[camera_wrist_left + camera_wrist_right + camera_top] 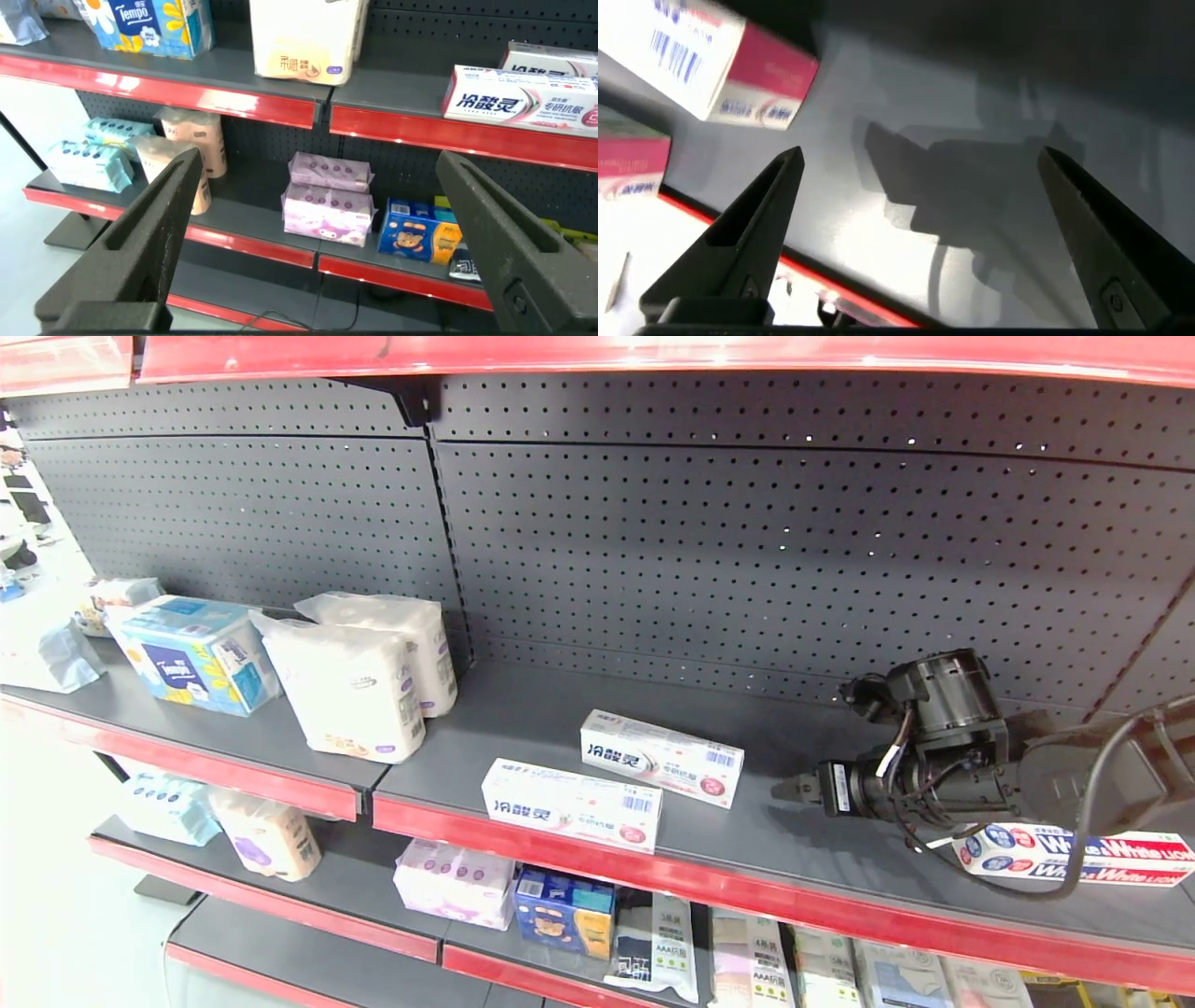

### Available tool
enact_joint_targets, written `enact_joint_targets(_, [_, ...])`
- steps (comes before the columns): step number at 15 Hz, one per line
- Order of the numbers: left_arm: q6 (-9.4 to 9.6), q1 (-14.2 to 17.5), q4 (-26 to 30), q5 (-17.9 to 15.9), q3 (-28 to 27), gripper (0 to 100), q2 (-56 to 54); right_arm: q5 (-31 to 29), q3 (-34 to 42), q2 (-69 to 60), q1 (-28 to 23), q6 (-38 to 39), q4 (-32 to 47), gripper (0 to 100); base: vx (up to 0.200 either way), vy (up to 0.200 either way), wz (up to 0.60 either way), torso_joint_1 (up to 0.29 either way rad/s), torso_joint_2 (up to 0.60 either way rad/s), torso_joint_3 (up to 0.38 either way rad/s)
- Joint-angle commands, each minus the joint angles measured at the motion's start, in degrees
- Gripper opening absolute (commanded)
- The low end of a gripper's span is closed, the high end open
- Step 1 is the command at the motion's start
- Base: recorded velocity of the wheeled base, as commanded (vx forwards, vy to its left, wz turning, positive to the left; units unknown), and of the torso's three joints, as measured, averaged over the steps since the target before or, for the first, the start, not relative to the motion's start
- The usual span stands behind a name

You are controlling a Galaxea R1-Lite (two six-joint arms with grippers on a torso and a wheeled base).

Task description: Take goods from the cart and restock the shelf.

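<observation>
The right tool [794,791] is positioned over the shelf [523,719], with its tips directed along the shelf board. The rear toothpaste box [661,758] lies on the board just ahead of the tips. The front toothpaste box [571,805] lies farther ahead, offset toward the shelf's front edge. A third toothpaste box [1120,859] lies behind the tool, partly under the arm. Two paper-roll packs [350,686] stand well beyond both boxes, with a tissue pack [196,653] beyond them. The left tool [318,159] faces the lower shelf [248,219]. Stacked packs [327,201] sit there straight ahead of it, with a carton [418,231] just beside them.
</observation>
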Motion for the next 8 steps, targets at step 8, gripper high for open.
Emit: enact_joint_targets(8, [-0.02, 0.01, 0.00, 0.02, 0.01, 100, 0.00, -1.30, -1.86, 4.40, 4.41, 4.27, -4.96, 100, 0.000, 0.000, 0.00, 0.000, 0.00, 0.000])
